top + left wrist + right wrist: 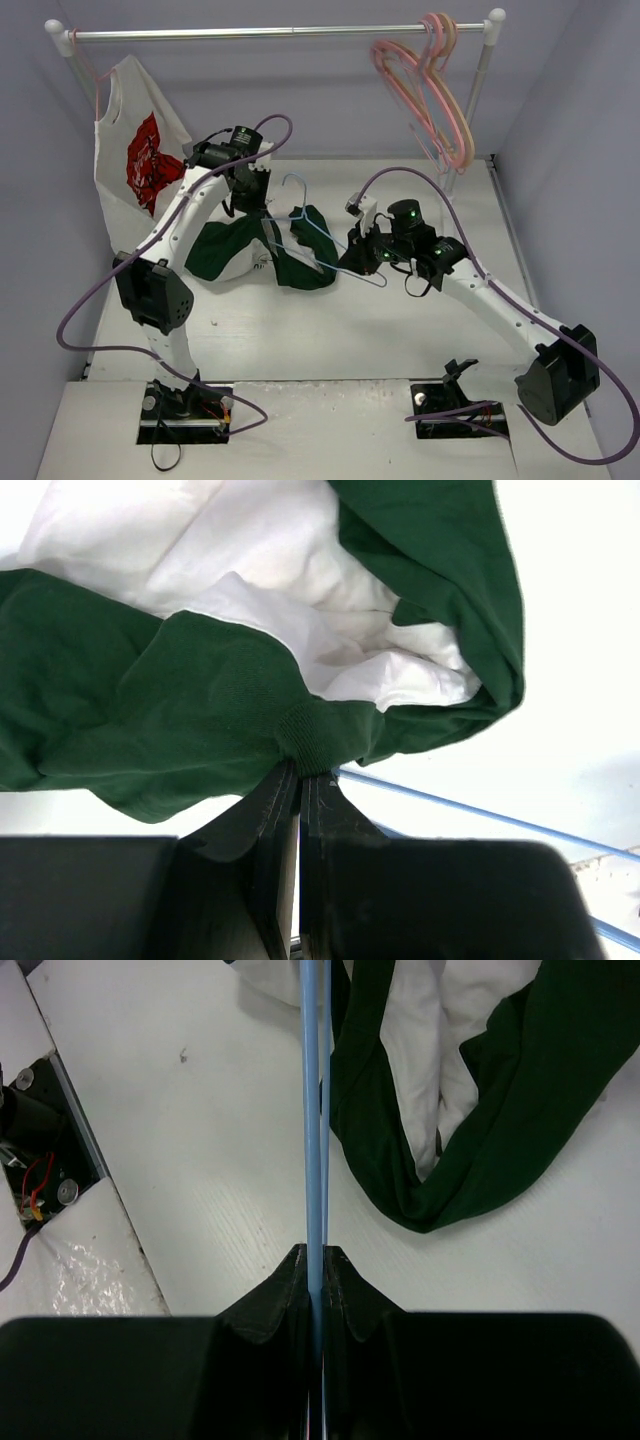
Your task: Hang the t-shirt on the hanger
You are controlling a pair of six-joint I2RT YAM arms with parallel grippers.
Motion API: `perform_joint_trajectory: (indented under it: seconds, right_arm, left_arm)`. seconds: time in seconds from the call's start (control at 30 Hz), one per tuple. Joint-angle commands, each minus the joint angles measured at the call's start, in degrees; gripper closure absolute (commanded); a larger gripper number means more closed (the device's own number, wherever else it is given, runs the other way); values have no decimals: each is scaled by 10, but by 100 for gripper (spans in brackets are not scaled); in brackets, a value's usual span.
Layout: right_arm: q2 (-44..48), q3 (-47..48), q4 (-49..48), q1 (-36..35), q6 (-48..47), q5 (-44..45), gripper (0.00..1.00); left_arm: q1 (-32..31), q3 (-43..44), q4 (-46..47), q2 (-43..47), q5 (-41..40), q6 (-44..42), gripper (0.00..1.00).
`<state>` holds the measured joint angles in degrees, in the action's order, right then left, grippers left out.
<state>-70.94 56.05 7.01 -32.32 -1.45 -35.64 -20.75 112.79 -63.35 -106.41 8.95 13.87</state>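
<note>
The dark green t-shirt (300, 250) lies bunched on the table with its white part showing; it also shows in the left wrist view (200, 680) and the right wrist view (520, 1090). My left gripper (250, 205) is shut on the shirt's ribbed collar (315, 735). The thin light-blue hanger (310, 235) lies partly inside the shirt, hook toward the back. My right gripper (362, 258) is shut on the hanger's bar (314, 1140) at its right end. A stretch of the hanger (480, 810) shows below the shirt in the left wrist view.
A rail (280, 32) spans the back. A white shirt with red print (140, 150) hangs at its left end. Several pink hangers (430, 90) hang at its right end. The table's front edge (90, 1150) and arm bases lie near.
</note>
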Motion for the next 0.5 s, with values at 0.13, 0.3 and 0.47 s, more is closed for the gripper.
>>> perform_joint_trajectory:
  seconds: [0.13,0.3,0.47]
  right_arm:
    - [1,-32,-232,-3,35,-42,100]
    - [17,-90,-355,-2,51,-37,100]
    - [38,-118,-442,-2,52,2,100]
  left_arm:
    - [-21,60,-14,65,27,5,100]
    - [-33,89,-20,76,38,11,100]
    - [-38,145,-44,81,36,20,100]
